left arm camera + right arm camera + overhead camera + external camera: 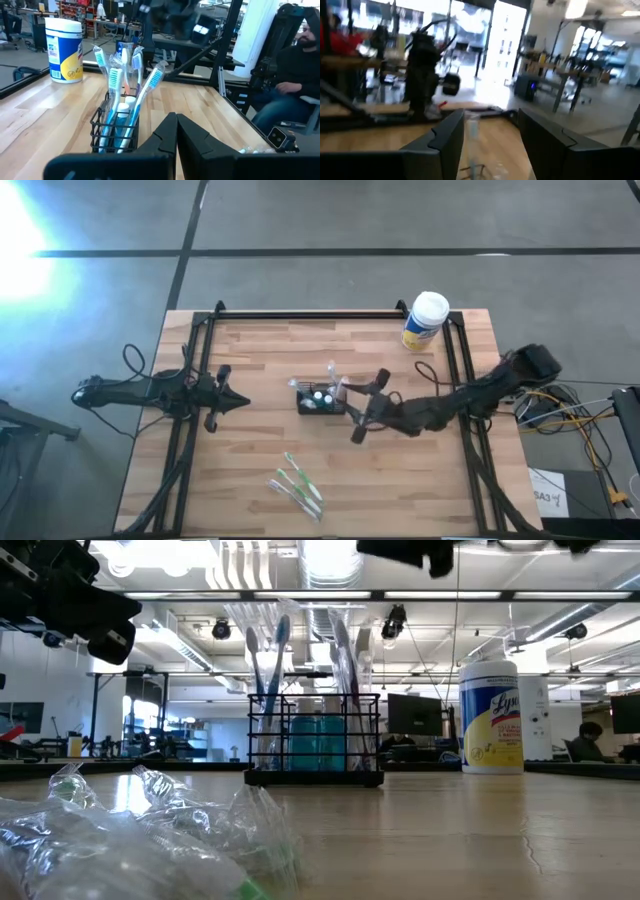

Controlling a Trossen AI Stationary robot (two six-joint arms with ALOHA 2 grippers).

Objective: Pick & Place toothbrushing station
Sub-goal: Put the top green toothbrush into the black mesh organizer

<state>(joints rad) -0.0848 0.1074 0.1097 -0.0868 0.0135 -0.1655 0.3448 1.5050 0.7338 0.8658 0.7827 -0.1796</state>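
Observation:
The toothbrushing station [320,399], a small black mesh box, stands on its base at mid-table with several wrapped toothbrushes [131,75] upright in it. It also shows in the low view [315,750] and the left wrist view [116,127]. My right gripper [352,408] hovers open just to its right, raised off the table, touching nothing; a wrapped toothbrush's top [471,131] shows between its fingers [445,140]. My left gripper [236,402] waits shut at the table's left, pointing level at the station [176,131].
A yellow wipes canister with a white lid [426,320] stands at the far right. Loose wrapped toothbrushes [297,484] lie near the front edge, close to the low camera [150,835]. A black frame [300,313] borders the table. A person [295,75] sits beyond the table.

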